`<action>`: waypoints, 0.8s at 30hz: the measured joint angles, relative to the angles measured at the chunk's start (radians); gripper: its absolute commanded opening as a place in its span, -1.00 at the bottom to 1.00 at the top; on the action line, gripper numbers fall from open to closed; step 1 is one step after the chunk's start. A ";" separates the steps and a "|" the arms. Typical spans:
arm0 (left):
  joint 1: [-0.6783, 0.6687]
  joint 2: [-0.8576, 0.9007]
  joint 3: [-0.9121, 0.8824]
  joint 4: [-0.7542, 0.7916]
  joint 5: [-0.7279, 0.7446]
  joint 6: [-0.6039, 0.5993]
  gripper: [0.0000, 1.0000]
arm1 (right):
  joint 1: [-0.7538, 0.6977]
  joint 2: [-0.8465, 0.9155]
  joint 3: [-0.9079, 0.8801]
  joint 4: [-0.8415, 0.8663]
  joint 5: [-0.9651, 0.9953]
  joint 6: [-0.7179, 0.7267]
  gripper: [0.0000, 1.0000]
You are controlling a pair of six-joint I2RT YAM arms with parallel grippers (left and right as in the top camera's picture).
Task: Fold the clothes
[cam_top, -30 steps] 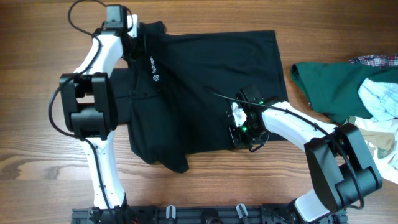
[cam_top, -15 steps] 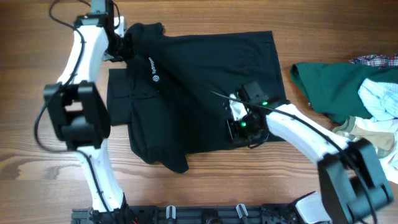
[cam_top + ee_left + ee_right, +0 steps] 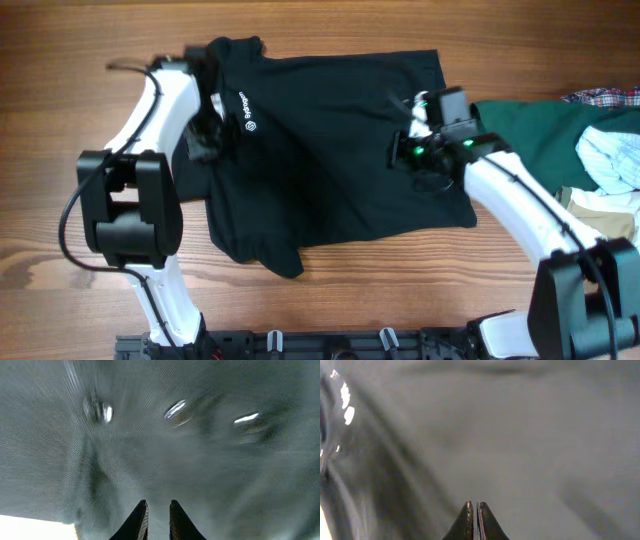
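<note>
The clothes, a black polo shirt, lie spread on the wooden table, collar at the far left and a white chest logo beside it. My left gripper sits at the shirt's left side near the logo. In the left wrist view its tips stand a narrow gap apart over the button placket, nothing pinched between them. My right gripper hovers over the shirt's right part. In the right wrist view its jaws are pressed together above smooth black fabric.
A dark green garment lies just right of the shirt, under a pale blue-white one, a plaid piece and a beige one. Bare wood lies to the left. A black rail runs along the front edge.
My right gripper has moved from the shirt's lower middle up and right toward its right edge. My left gripper came from the shirt's upper left to beside the logo, its jaws parting slightly.
</note>
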 measured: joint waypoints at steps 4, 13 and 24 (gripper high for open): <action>-0.006 0.005 -0.166 0.073 0.011 -0.066 -0.91 | -0.084 0.092 0.001 0.073 -0.062 -0.060 -0.91; -0.004 -0.089 -0.320 0.163 0.031 -0.182 -0.92 | -0.085 0.271 0.003 0.183 -0.084 -0.098 -0.91; 0.222 -0.114 -0.391 0.116 0.093 -0.221 -0.92 | -0.082 0.274 0.008 0.193 -0.061 -0.098 -0.91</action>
